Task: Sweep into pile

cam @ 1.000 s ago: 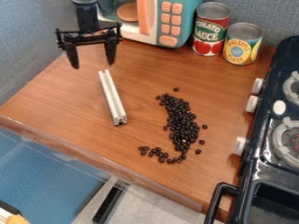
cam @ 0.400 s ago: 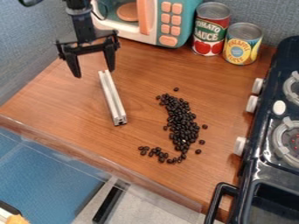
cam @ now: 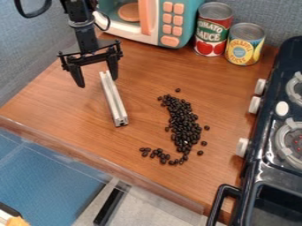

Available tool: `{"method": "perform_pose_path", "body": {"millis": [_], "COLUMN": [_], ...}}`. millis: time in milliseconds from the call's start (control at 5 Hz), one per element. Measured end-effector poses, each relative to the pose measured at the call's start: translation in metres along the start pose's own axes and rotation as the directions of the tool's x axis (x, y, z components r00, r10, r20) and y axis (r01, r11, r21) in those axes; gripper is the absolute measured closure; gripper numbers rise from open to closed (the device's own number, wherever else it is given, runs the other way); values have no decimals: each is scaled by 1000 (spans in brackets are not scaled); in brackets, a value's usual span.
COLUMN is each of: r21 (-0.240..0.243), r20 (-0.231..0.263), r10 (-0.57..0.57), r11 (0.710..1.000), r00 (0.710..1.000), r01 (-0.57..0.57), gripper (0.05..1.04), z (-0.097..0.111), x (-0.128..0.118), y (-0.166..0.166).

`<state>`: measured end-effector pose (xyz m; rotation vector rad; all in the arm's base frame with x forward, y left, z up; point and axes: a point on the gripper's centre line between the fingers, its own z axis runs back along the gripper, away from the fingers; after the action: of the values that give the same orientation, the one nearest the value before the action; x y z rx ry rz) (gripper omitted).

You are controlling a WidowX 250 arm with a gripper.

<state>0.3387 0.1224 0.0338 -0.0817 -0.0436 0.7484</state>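
1. The black gripper [cam: 97, 82] hangs over the far left part of the brown surface [cam: 53, 106], its jaws spread apart.
2. A pale metal bar [cam: 114, 99] lies left of the middle, its far end close to the right-hand jaw; I cannot tell whether they touch. Its near end slants slightly right.
3. The dark beans [cam: 183, 123] lie to the right of the bar, well apart from it, in a crowded band running from far to near. At its near end the band bends left into a thinner tail. A few single beans sit along the right side, and one beyond the far end.
4. At the far edge stand a teal and white toy microwave [cam: 189, 20], a red can [cam: 212, 31] and a yellow can [cam: 243, 46]. A black toy stove [cam: 265, 137] is on the right.
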Motion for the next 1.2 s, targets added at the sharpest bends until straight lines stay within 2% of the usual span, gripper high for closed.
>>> {"method": "perform_pose_path", "body": {"millis": [200,400,600,1000,1200], "r21": [-12,-6,27,54,61], "r20": [13,0,-5,33,24], "r10": [18,32,64,75,48], "r11": [1000,999,998,996,997], "r00": [1000,999,998,997,999], "r01": [-18,-32,-64,-77,-49], "gripper": [83,83,115,680,696], "z": [1,-7,-21,-26,-26], "x": [1,-2,2,10,8], "y": [-6,-11,-12,-11,-10]}}
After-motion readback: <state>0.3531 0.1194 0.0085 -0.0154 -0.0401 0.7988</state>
